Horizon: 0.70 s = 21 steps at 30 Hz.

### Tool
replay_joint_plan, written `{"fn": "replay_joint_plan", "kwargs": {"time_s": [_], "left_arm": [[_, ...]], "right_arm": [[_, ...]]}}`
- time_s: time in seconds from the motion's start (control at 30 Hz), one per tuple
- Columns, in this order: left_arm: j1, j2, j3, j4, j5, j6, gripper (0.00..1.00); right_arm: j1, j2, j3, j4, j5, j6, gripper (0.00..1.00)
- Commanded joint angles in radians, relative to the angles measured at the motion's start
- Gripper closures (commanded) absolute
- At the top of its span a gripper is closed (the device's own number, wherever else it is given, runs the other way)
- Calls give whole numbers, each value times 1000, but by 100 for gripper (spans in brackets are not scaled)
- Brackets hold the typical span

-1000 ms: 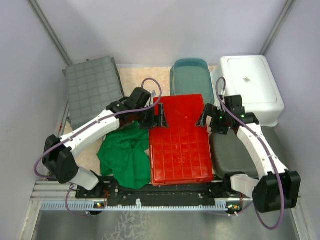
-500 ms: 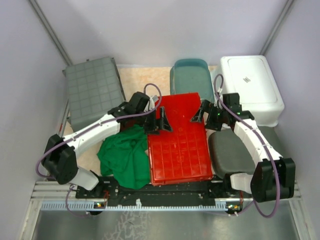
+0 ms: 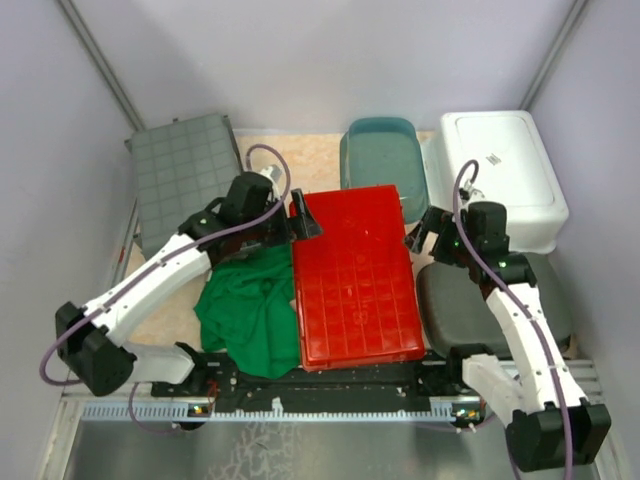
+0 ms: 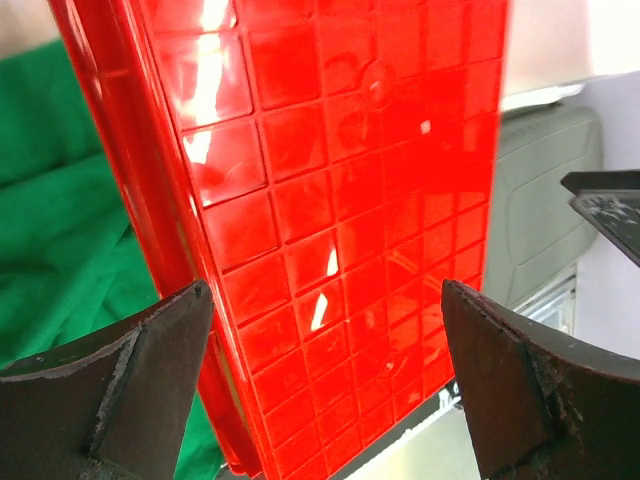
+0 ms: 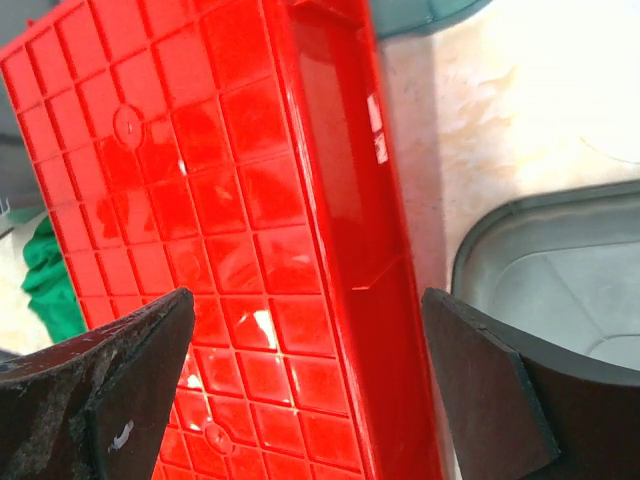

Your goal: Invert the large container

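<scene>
The large red container (image 3: 355, 280) lies upside down in the middle of the table, its gridded bottom facing up. It also shows in the left wrist view (image 4: 330, 180) and in the right wrist view (image 5: 220, 230). My left gripper (image 3: 300, 218) is open and empty at the container's far left corner, apart from it. My right gripper (image 3: 425, 232) is open and empty at the container's far right corner, apart from it.
A green cloth (image 3: 245, 305) lies left of the red container. A grey gridded container (image 3: 185, 180) sits at the back left, a teal one (image 3: 380, 150) behind, a white one (image 3: 500, 170) at the back right, a dark grey one (image 3: 470, 305) on the right.
Both grippers have risen a little above the red container. The container has settled flat, bottom up.
</scene>
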Motion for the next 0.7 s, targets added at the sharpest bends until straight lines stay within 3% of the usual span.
{"fn": "replay_joint_plan", "kwargs": {"time_s": [0.0,0.13,0.23,0.4,0.67], "left_arm": [[2,98,-77,33,51,-52,0],[-3,135,-140,128,130,-94,0],[-3,143,-165,185,163,-102,1],[-3,133,-144,175,171,-85,0],[6,89,-146,60,113,-136,1]], "right_arm": [[0,26,-105,135,-171,82,5],[1,74,-167,254,-256,140,6],[5,144,-168,300,-319,143,13],[58,238,-127,338,-354,157,26],[138,307,-67,427,-327,208,32]]}}
